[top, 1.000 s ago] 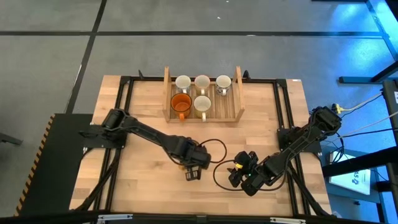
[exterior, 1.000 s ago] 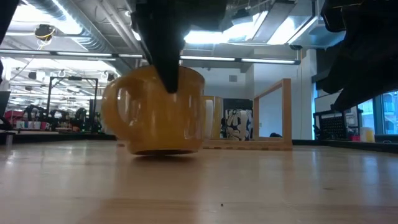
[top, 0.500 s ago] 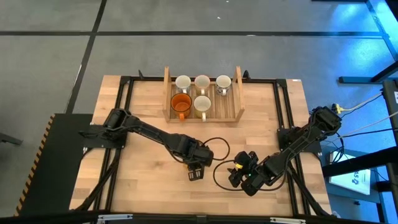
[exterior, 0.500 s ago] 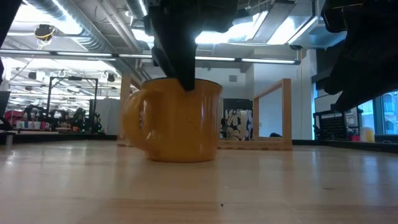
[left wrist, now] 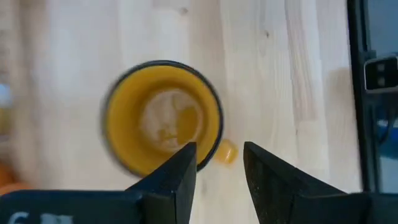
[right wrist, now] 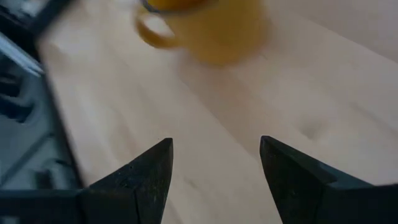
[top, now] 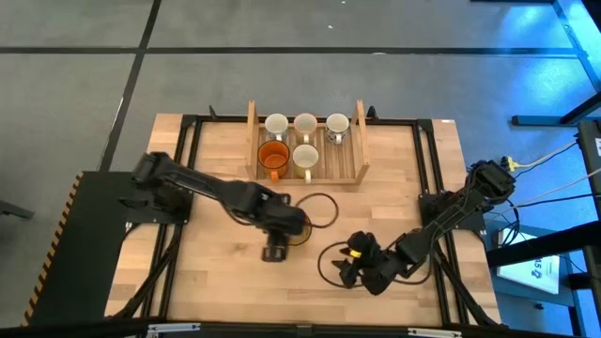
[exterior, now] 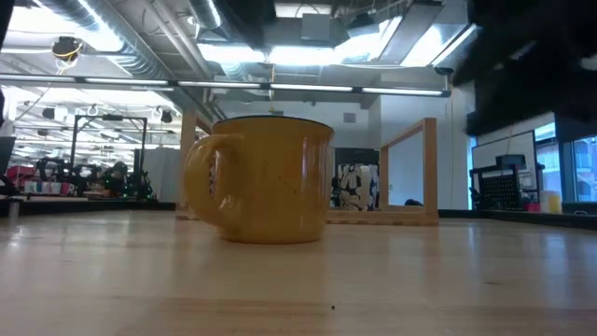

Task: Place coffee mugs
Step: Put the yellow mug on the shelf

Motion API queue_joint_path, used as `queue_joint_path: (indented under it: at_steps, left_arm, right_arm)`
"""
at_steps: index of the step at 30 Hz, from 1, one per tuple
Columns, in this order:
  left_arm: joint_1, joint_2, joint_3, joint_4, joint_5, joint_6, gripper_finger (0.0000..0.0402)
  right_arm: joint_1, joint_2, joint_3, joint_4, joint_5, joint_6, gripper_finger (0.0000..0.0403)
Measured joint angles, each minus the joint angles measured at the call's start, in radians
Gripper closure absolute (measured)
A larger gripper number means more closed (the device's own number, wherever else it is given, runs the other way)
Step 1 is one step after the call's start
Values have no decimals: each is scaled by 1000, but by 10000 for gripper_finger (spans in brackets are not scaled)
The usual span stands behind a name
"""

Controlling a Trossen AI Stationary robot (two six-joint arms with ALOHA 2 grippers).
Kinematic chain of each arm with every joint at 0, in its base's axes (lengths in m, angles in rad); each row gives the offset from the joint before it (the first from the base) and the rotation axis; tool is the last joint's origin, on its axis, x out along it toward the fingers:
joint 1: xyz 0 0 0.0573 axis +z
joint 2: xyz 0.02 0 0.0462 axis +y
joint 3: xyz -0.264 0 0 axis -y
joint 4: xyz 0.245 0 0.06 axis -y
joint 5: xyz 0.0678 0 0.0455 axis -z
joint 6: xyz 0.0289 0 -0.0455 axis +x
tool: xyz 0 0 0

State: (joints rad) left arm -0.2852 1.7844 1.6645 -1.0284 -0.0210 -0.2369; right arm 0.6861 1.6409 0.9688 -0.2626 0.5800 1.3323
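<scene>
The amber-yellow speckled enamel mug stands upright on the wooden surface, directly beneath the nearer left end effector, open and empty; the right end effector is also open.

We look straight down from overhead, level from the tabletop, close from both wrists; all share the yellow mug.
</scene>
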Motion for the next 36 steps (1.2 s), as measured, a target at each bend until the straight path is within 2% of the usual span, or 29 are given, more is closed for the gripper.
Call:
queue_joint_path:
  at_steps: [4, 11, 14, 18, 25, 32, 36]
  left_arm:
    - [-17, -142, -123, 18, -97, 69, 274]
    - [-14, -388, -525, 236, -122, 52, 274]
    - [-9, -433, -671, 369, -122, 35, 274]
    - [0, -429, -803, 535, -124, 33, 274]
    - [13, -375, -898, 787, -206, 33, 274]
    - [7, -296, -898, 928, -126, 112, 274]
    - [-11, -274, -897, 963, -84, 105, 274]
  right_arm:
    - [-60, 26, 0, 191, -9, -117, 174]
    - [-167, 115, 0, 375, -99, -178, 174]
    - [-200, 149, 0, 373, -102, -176, 174]
    - [-233, 170, 0, 375, -120, -173, 174]
    - [-236, 174, 0, 364, -106, -212, 174]
    - [-236, 174, 0, 331, -63, -214, 174]
    - [-243, 167, 1, 283, -90, -222, 174]
